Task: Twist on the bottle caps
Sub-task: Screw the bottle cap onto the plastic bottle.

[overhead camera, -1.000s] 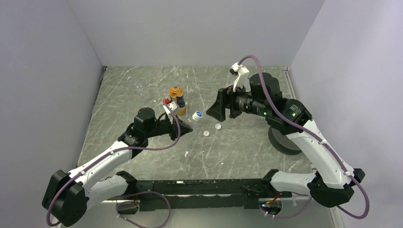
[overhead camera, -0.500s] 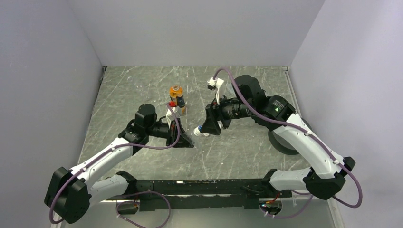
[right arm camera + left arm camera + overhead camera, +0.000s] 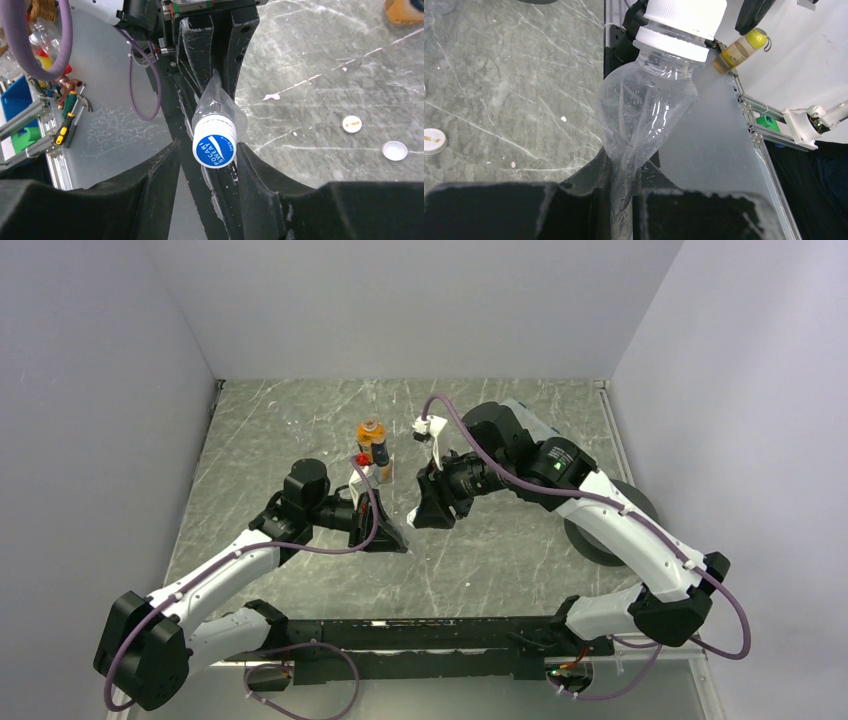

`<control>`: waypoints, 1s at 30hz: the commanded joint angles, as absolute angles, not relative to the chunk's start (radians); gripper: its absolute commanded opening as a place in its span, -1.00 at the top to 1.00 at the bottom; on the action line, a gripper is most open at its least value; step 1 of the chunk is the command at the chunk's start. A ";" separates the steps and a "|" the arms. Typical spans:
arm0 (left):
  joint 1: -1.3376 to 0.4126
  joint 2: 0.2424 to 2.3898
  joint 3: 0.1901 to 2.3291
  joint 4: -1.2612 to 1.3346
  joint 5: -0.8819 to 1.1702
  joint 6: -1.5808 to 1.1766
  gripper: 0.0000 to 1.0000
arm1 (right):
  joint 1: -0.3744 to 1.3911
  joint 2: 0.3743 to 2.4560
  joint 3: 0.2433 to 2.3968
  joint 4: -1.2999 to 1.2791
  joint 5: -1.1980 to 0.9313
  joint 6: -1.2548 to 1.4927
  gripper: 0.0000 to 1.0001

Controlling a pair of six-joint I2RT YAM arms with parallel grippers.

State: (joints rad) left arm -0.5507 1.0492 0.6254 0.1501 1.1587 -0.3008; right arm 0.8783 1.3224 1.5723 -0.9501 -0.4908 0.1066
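Nearest us, the left fingers [image 3: 586,180] are clenched on the crumpled lower body of a clear bottle [image 3: 644,115], whose neck points toward the right arm. On that neck sits a white cap [image 3: 214,145] with a blue top. The right fingers [image 3: 155,180] stand one on each side of this cap. One seems to touch its rim and a narrow dark gap shows at the other, so we cannot tell whether they press it. Beyond, two loose white caps [image 3: 352,123] lie apart from each other on the surface [image 3: 500,550]. Farthest back, the orange bottle [image 3: 373,445] stands upright.
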 commanded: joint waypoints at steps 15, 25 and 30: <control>-0.546 0.993 0.772 0.002 0.727 -0.111 1.00 | 0.888 1.435 1.710 -1.014 -0.322 0.295 0.53; -0.567 0.924 0.748 0.132 0.328 0.017 1.00 | 0.777 1.510 1.643 -0.830 -0.300 0.687 0.62; -0.612 0.937 0.741 0.145 0.238 0.093 1.00 | 0.767 1.516 1.577 -0.687 -0.294 0.801 0.61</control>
State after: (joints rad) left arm -0.5777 0.9558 0.7048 -0.0273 0.3794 0.0235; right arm 0.7517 1.4975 1.6299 -0.7826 -0.2787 0.6456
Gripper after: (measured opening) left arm 0.147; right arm 0.348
